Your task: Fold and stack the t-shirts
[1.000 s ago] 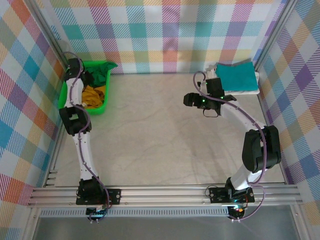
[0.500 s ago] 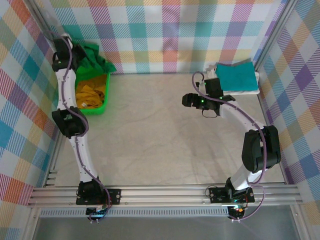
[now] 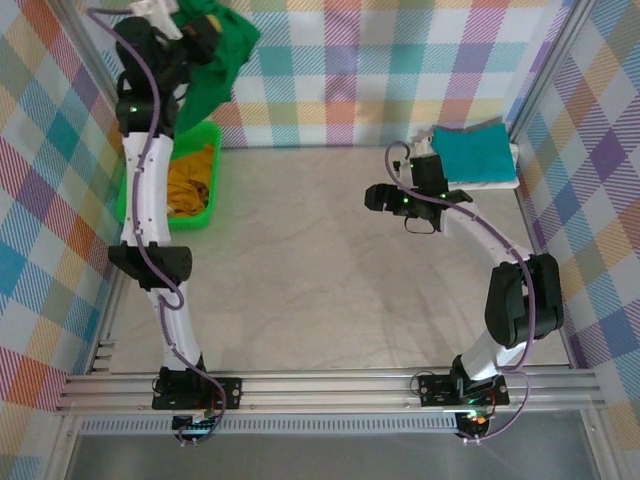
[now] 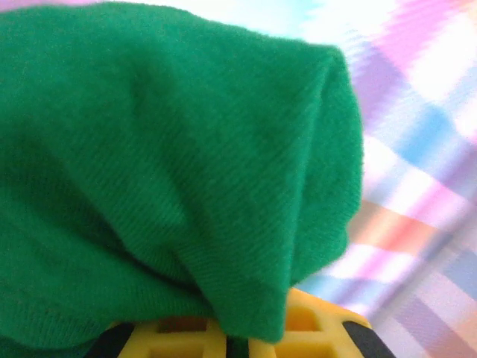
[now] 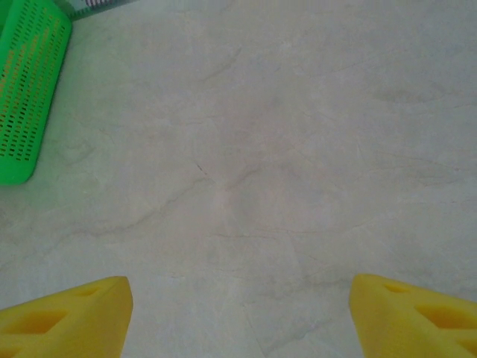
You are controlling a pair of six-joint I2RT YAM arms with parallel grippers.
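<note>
Green t-shirt [image 3: 222, 50]: left gripper [image 3: 195, 30] pinches it; your overhead view has it raised high near basket [image 3: 124, 190].
Right gripper [image 5: 238, 309]: spread over table [image 5: 246, 149], per your wrist view.

walls [image 3: 400, 60]: pastel plaid | table [image 3: 300, 280]: pale beige, faintly creased | near edge: aluminium rails [image 3: 330, 388]

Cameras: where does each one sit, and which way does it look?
Top: above and behind the arms, looking down at the table; both arms show.
Left wrist: on the raised left hand, facing the green shirt it grips; yellow fingers show.
Right wrist: on the right hand, looking down at the table; two yellow fingers apart.
Shared: top and right wrist both see the basket.
</note>
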